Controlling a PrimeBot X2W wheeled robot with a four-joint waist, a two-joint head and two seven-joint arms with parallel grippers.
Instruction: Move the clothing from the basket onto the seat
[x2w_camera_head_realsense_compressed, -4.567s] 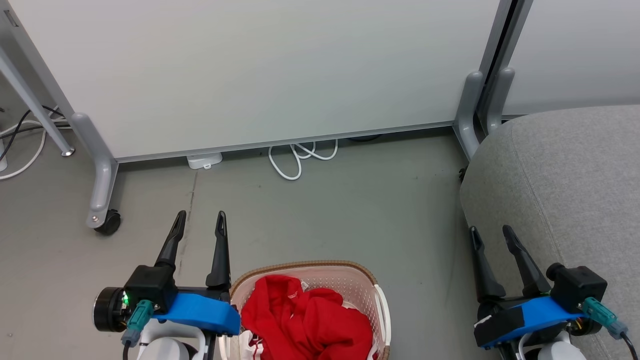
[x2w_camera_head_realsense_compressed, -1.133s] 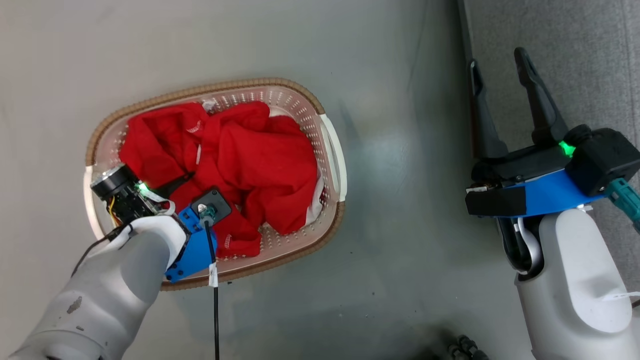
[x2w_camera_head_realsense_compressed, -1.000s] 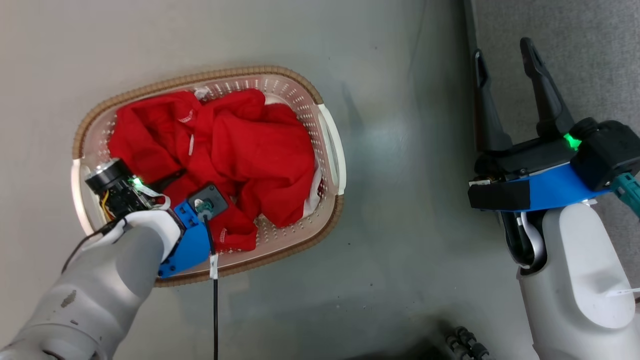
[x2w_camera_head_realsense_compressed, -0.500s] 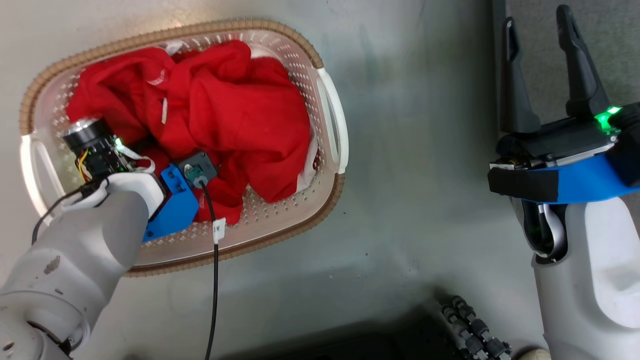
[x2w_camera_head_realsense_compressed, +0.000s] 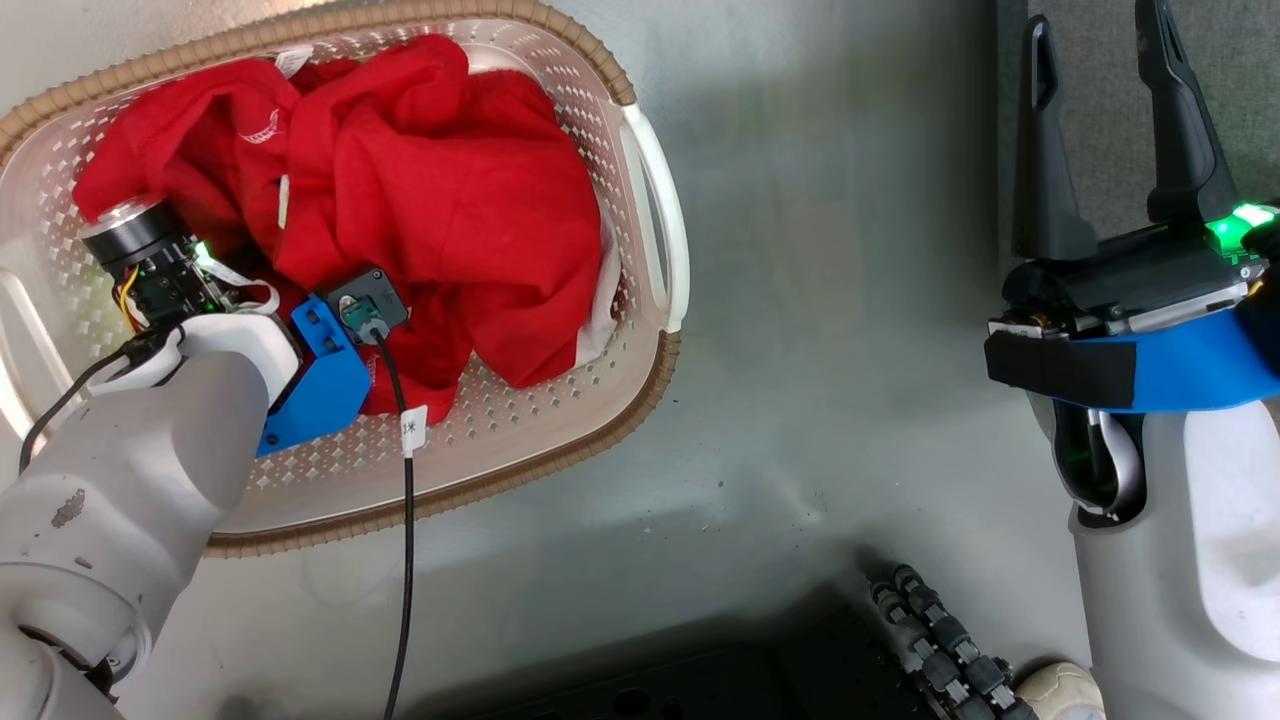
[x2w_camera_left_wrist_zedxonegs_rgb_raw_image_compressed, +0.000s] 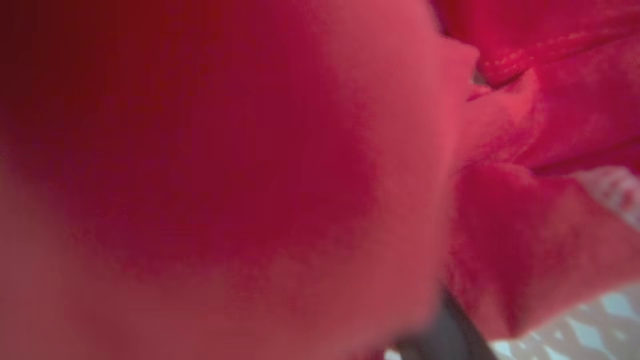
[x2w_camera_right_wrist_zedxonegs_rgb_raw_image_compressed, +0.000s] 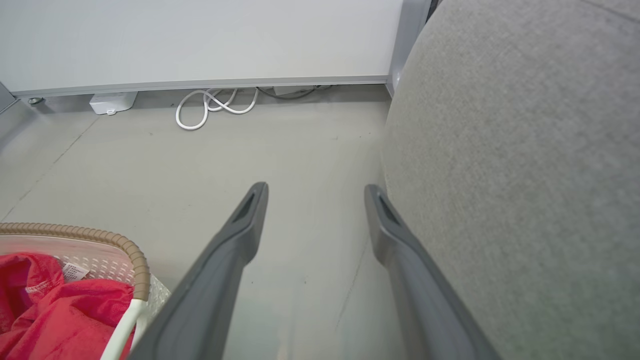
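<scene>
Clothing (x2w_camera_head_realsense_compressed: 440, 190) all heaped in basket (x2w_camera_head_realsense_compressed: 560, 450) on floor (x2w_camera_head_realsense_compressed: 800, 300), none on seat (x2w_camera_right_wrist_zedxonegs_rgb_raw_image_compressed: 500, 150) yet. Left gripper (x2w_camera_head_realsense_compressed: 240, 300) sunk in red fabric, jaws wide, no grip evident. Right gripper (x2w_camera_head_realsense_compressed: 1095, 60) spread, empty, at seat edge. Whole transfer left to do.

Grey floor (x2w_camera_head_realsense_compressed: 820, 350) carries the basket (x2w_camera_head_realsense_compressed: 500, 420), the seat (x2w_camera_right_wrist_zedxonegs_rgb_raw_image_compressed: 525, 175), a white cable (x2w_camera_right_wrist_zedxonegs_rgb_raw_image_compressed: 210, 107).

Pictured on grey floor (x2w_camera_right_wrist_zedxonegs_rgb_raw_image_compressed: 300, 150) at foot of pale panel (x2w_camera_right_wrist_zedxonegs_rgb_raw_image_compressed: 200, 40): looped white cable (x2w_camera_right_wrist_zedxonegs_rgb_raw_image_compressed: 210, 107), with small white box (x2w_camera_right_wrist_zedxonegs_rgb_raw_image_compressed: 112, 102) near it.
</scene>
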